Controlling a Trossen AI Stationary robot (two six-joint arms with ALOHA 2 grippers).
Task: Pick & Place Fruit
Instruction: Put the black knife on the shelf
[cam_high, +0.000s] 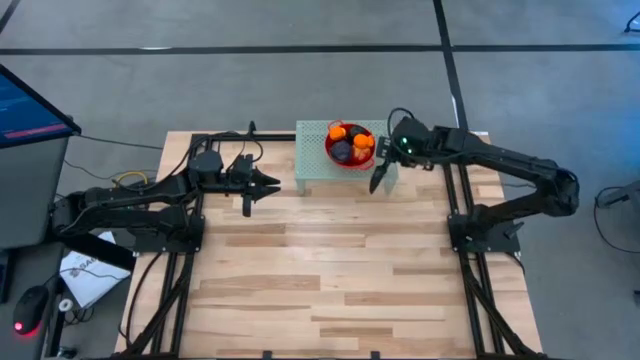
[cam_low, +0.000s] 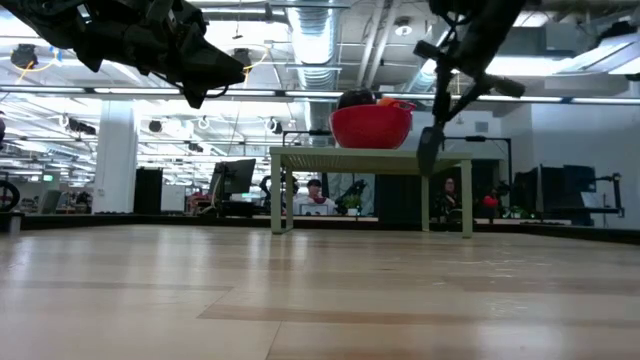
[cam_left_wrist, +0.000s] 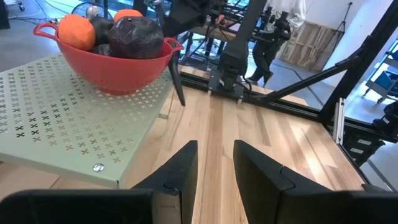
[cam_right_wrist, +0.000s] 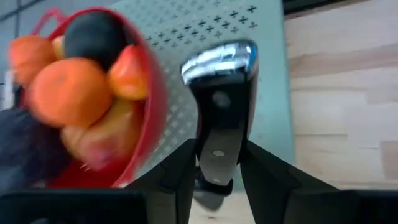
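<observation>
From the right wrist we see what the right gripper (cam_right_wrist: 214, 163) pinches: a shiny silver-and-black tool (cam_right_wrist: 219, 118), squeezed between its two fingers. From above, that gripper (cam_high: 378, 180) hangs just beside the red bowl (cam_high: 334, 150). The bowl sits on a pale green little table with holes (cam_high: 310, 160). The round toy fruit (cam_left_wrist: 111, 32), orange and dark purple, is piled inside. The left gripper (cam_high: 262, 186) waits nearby, fingers a little apart, holding nothing.
</observation>
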